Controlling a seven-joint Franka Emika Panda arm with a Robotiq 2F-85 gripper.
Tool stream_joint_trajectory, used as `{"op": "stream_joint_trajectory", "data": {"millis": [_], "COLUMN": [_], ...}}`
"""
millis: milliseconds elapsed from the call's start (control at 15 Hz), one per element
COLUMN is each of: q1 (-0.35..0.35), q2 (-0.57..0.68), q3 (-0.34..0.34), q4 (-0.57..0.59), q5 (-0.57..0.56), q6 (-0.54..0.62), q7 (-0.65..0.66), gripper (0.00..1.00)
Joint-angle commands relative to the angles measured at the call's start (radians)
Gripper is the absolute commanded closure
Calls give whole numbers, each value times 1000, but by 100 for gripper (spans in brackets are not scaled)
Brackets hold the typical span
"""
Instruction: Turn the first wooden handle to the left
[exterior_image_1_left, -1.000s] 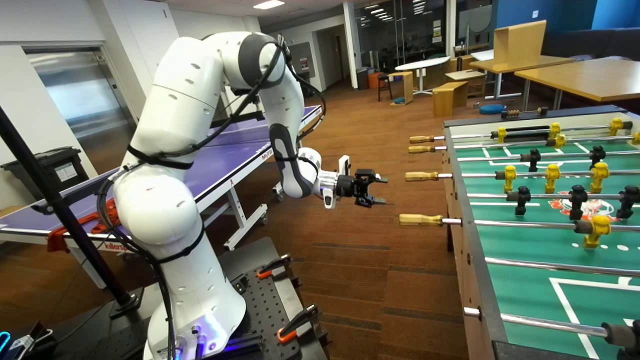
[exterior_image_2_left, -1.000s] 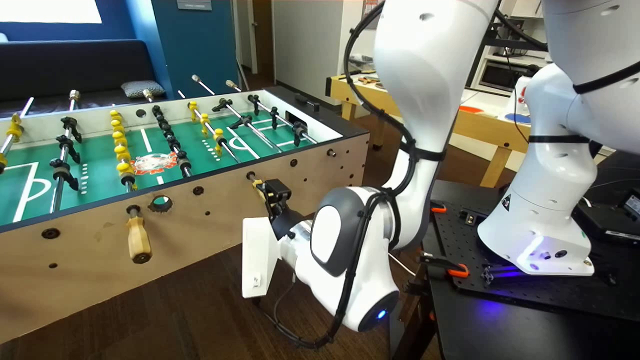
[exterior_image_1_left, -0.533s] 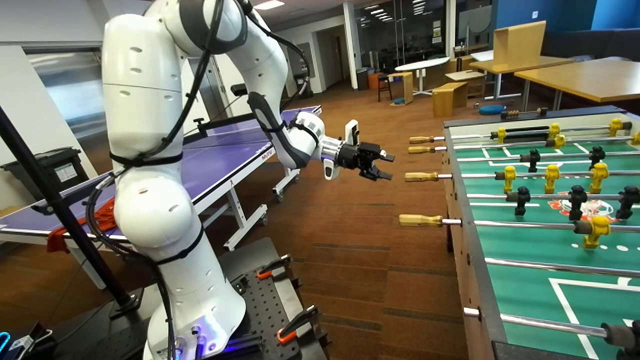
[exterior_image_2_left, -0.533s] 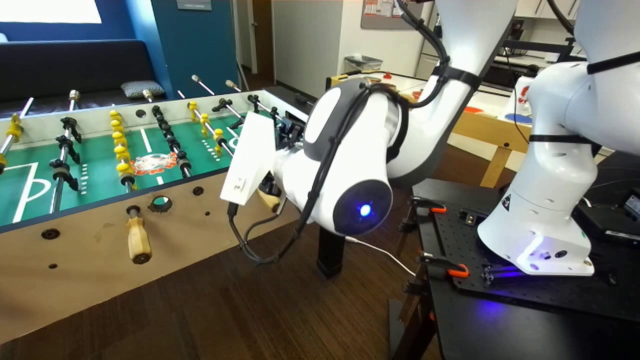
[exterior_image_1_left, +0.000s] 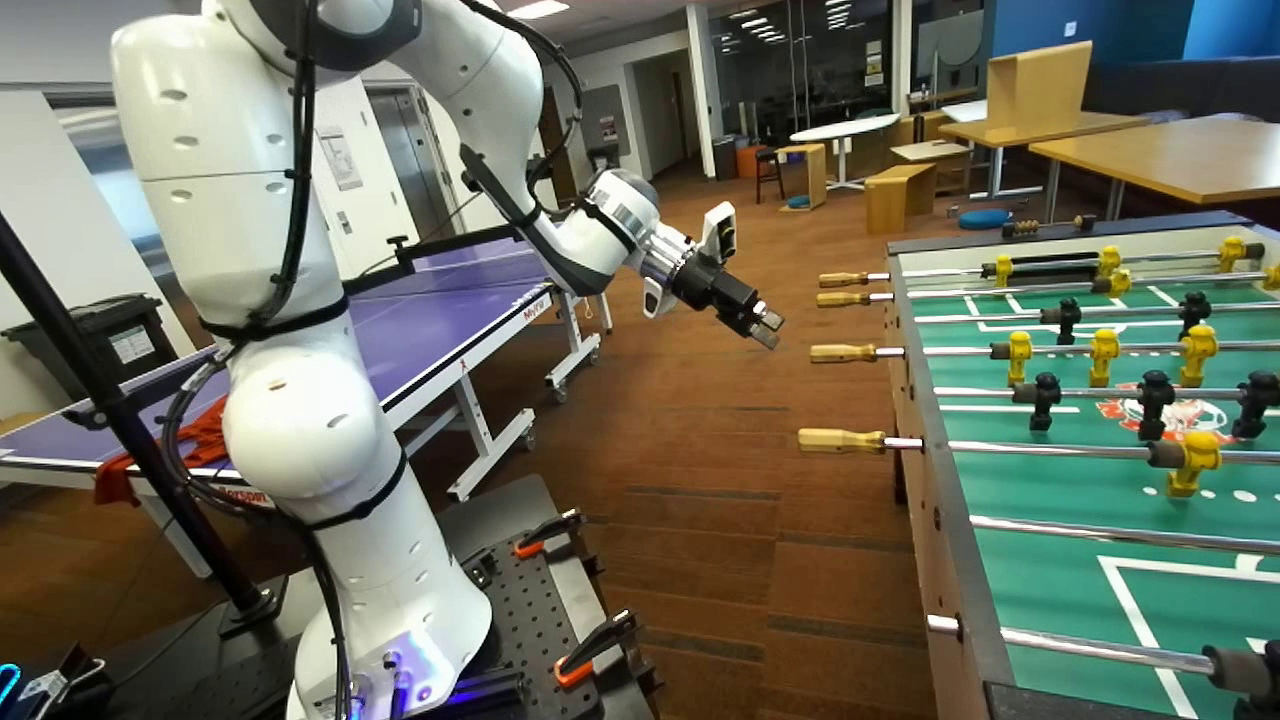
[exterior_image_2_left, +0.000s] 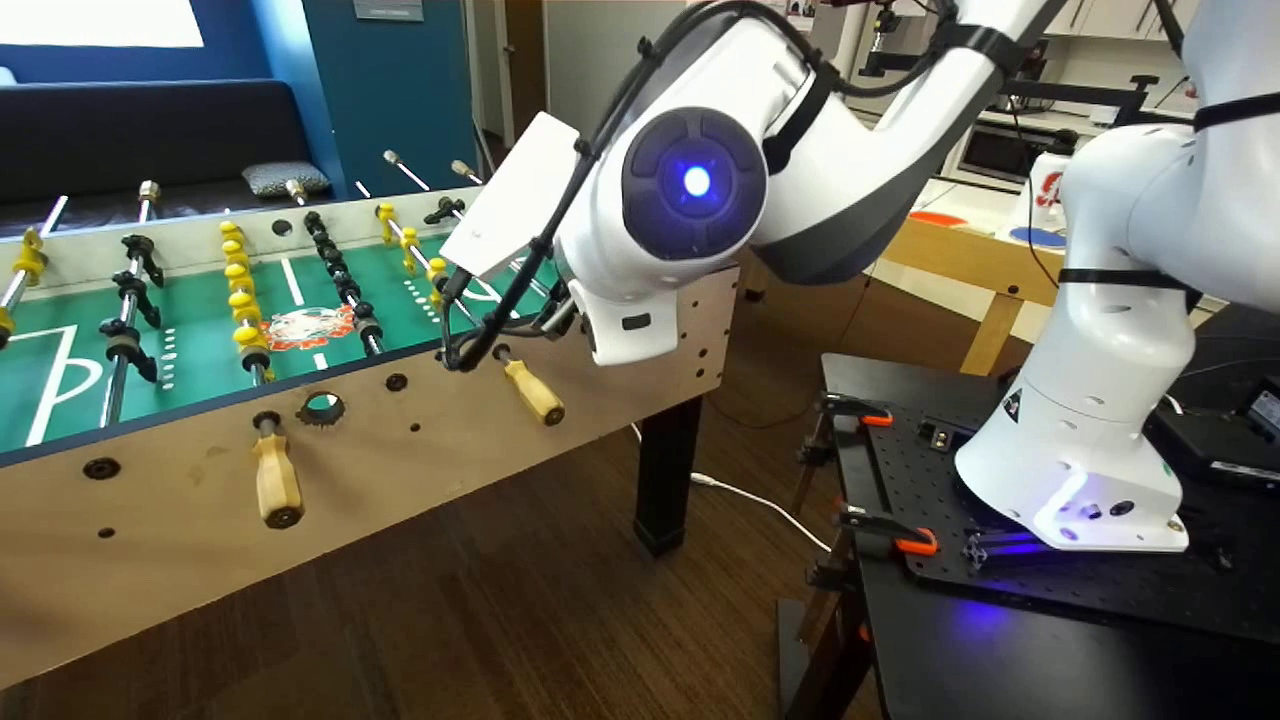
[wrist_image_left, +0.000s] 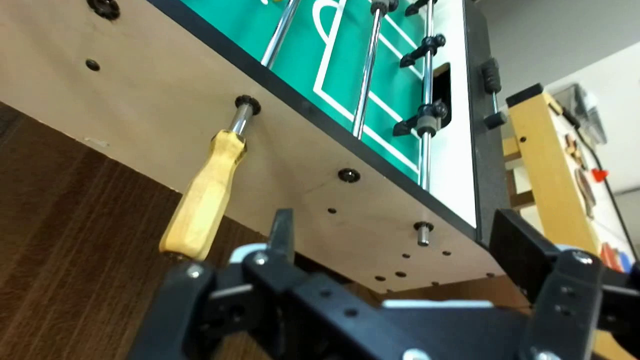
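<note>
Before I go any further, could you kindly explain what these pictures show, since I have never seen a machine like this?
The machine is a white robot arm, standing on a black perforated plate and ending in a two-fingered gripper. Two pictures look at the scene from outside the robot, from different places; the third is taken from its wrist, looking past its own fingers. In front of it is a foosball table: over the green playing field run metal rods carrying yellow figures and black figures. Some rods end in a wooden handle sticking out from the table's side; the task is to turn one of these. Nothing is held at this moment: the fingers stand apart, with nothing between them.
</note>
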Motion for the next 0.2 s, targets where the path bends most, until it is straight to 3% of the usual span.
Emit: {"op": "stream_joint_trajectory", "data": {"millis": [0,133], "q1": [-6,-5], "q2": [-109,-141], "q3": [-26,-41], "q4": [-54,-66], "q5": [167,266], "q6": [85,113], "q7": [14,20], "gripper": [0,0]}}
